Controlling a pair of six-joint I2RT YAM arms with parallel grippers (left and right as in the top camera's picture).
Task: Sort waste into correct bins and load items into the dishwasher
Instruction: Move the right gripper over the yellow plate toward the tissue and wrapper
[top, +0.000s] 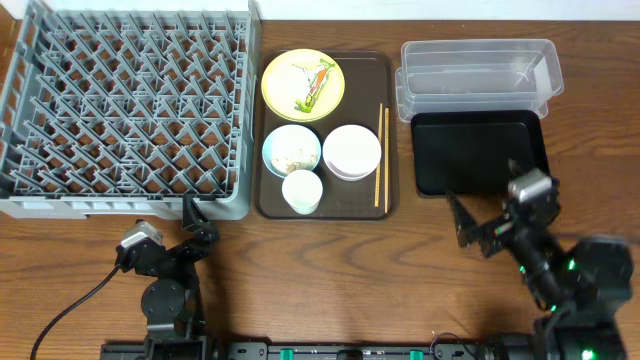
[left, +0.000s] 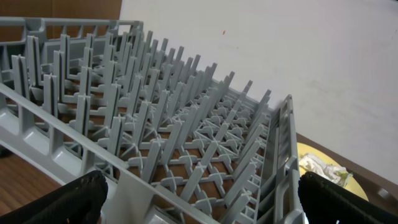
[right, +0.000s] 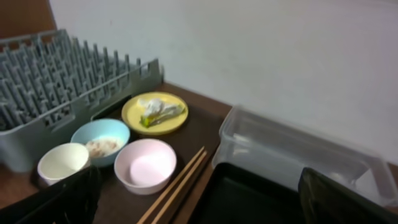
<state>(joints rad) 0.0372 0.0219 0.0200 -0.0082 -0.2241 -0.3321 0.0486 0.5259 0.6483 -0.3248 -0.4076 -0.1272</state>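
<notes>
While both arms are held raised near the front edge of the tabletop (top: 330, 280), the chopsticks (top: 381, 157) lie flat as a pair down the right side of the brown serving tray (top: 368, 75). Their long axis runs front to back, just beside the small white bowl (top: 352, 152), and I can't tell which end is the tip. On the same tray the yellow plate (top: 303, 85) sits at the far end with crumpled paper (right: 148, 104) and a greenish-orange scrap (right: 166, 112) on it. The light blue bowl (top: 292, 150) with rice-like grains (top: 293, 155) sits in front of that, and the white cup (top: 302, 191) stands upright nearest the front. The grey dish rack (top: 125, 105) fills the left side, pegs up. Over on the right the clear tub (top: 478, 78) lies long-side left to right, with the black tray (top: 480, 152) right in front of it. The left tool (top: 200, 222) points at the rack's near right corner, jaws spread wide, gripping nothing. The right tool (top: 468, 225) angles forward and left, just off the black tray's front edge, also wide open and empty.
</notes>
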